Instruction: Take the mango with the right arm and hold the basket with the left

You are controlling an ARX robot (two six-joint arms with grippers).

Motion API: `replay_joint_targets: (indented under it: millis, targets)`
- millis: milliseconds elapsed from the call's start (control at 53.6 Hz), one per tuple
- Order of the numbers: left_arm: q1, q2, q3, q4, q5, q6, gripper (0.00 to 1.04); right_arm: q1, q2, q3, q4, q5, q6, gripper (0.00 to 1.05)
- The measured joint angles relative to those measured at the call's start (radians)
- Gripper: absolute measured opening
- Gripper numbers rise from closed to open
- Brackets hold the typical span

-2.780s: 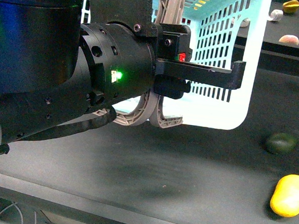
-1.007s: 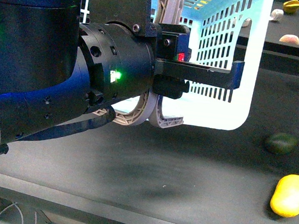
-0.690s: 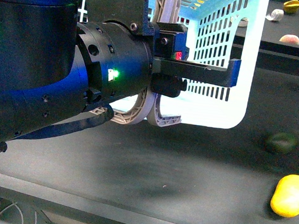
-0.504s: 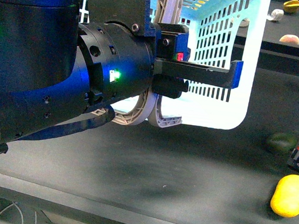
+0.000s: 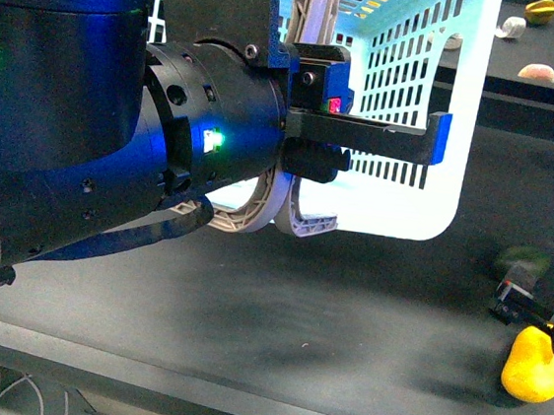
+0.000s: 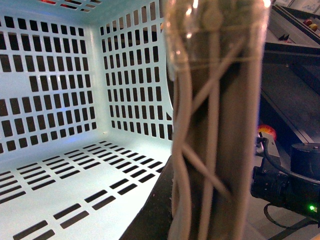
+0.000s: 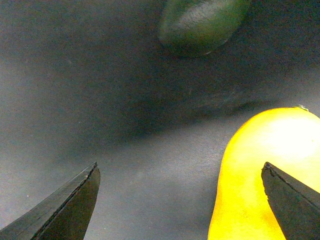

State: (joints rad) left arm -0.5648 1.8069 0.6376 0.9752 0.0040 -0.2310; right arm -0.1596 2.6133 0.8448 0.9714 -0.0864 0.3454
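The smooth bright-yellow oblong mango lies flat on the dark matte table at the near right of the front view, well apart from the large light-blue slotted plastic basket further left and back. Its long axis runs roughly away from the robot. The far end is covered by the small black right gripper, which hangs just above it. A dark green roundish fruit sits just beyond. The right wrist view shows what the front view hides. The mango points its rounded end toward the green fruit, with bare table between them. The right gripper is spread wide, one black tip over the mango's flank and the other over bare table, gripping nothing. The bulky black left arm with its green light fills the left of the front view. The left gripper has its pale curved fingers drawn together at the basket's near edge. Only the left wrist view looks into the basket, where a blurred pale ribbed finger is pressed against a grey-brown bar, clamped on the basket.
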Motion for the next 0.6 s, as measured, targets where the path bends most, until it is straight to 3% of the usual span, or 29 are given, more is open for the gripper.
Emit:
replay_joint_targets:
  millis: [597]
  targets:
    - [0.000, 0.000, 0.000, 0.000, 0.000, 0.000, 0.05, -0.051, 0.057, 0.064, -0.016, 0.025, 0.021, 0.96]
